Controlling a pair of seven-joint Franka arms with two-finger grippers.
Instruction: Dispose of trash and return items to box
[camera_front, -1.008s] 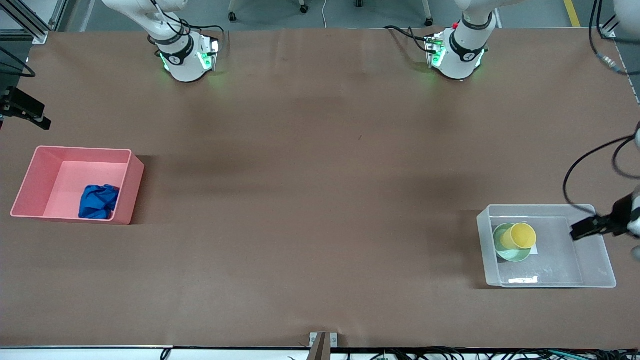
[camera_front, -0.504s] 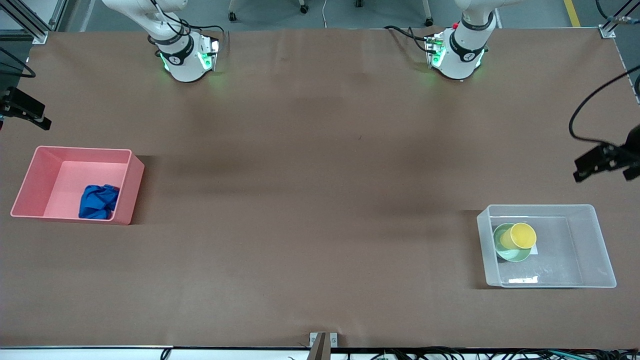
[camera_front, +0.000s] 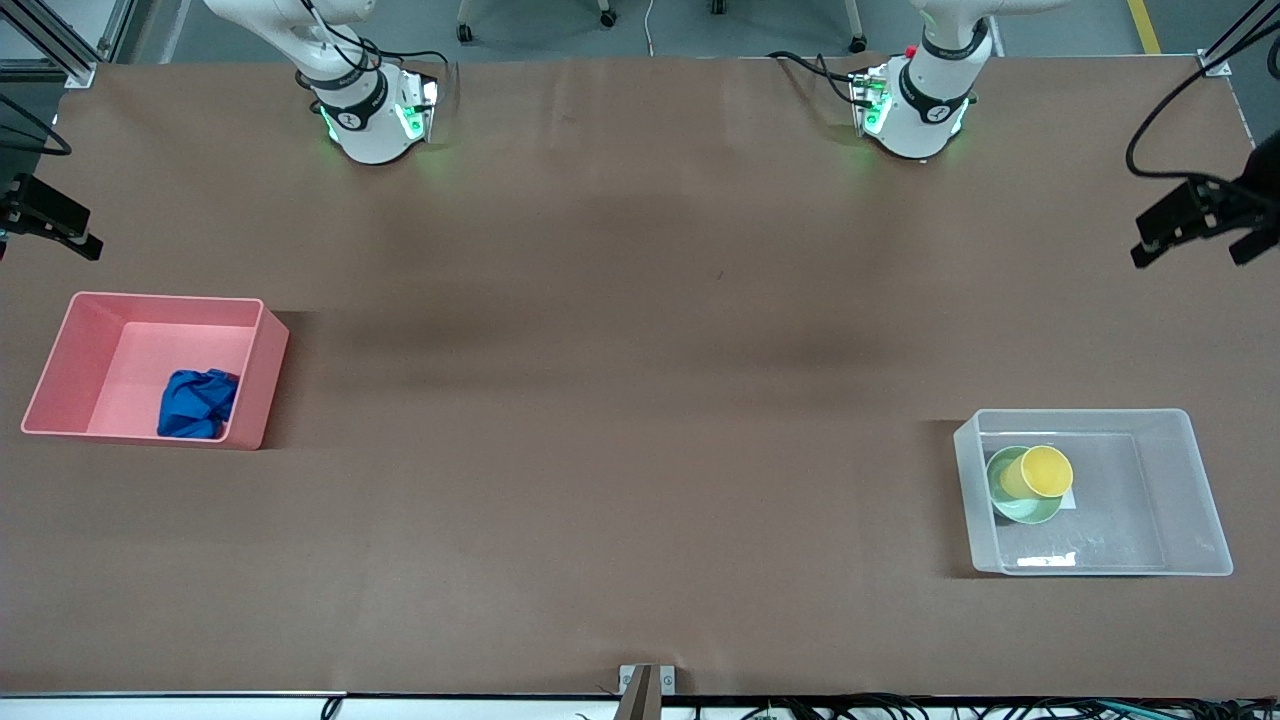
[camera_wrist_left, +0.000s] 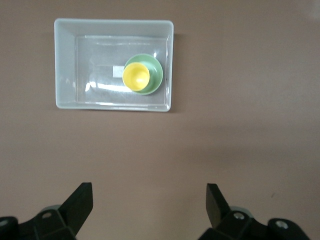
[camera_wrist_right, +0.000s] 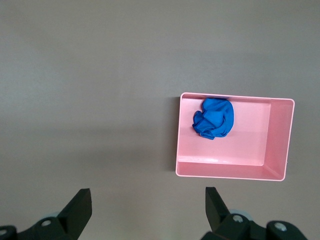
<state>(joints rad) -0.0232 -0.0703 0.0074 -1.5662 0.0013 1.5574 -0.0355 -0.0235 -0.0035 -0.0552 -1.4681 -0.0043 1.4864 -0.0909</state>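
Observation:
The blue trash wad (camera_front: 197, 403) lies in the pink bin (camera_front: 255, 385) at the right arm's end of the table; both show in the right wrist view, the wad (camera_wrist_right: 214, 118) and the bin (camera_wrist_right: 230, 170). The yellow cup (camera_front: 1040, 471) sits in the mint-green bowl (camera_front: 1010, 505) inside the clear box (camera_front: 1195, 500). The left wrist view shows the cup (camera_wrist_left: 136, 76), the bowl (camera_wrist_left: 156, 75) and the box (camera_wrist_left: 65, 65). My left gripper (camera_front: 1192, 240) is open and empty, high over bare table (camera_wrist_left: 149, 200). My right gripper (camera_front: 60, 225) (camera_wrist_right: 148, 200) is open and empty, high beside the pink bin.
Brown table cover (camera_front: 620, 400) with both arm bases along its robot side. A small metal bracket (camera_front: 645, 685) sits at the table edge nearest the front camera. A white label (camera_wrist_left: 118, 71) shows on the box bottom.
My left gripper has moved off from over the box, up and toward the robots' side of the table. The right arm, bin, wad, cup and bowl have not moved.

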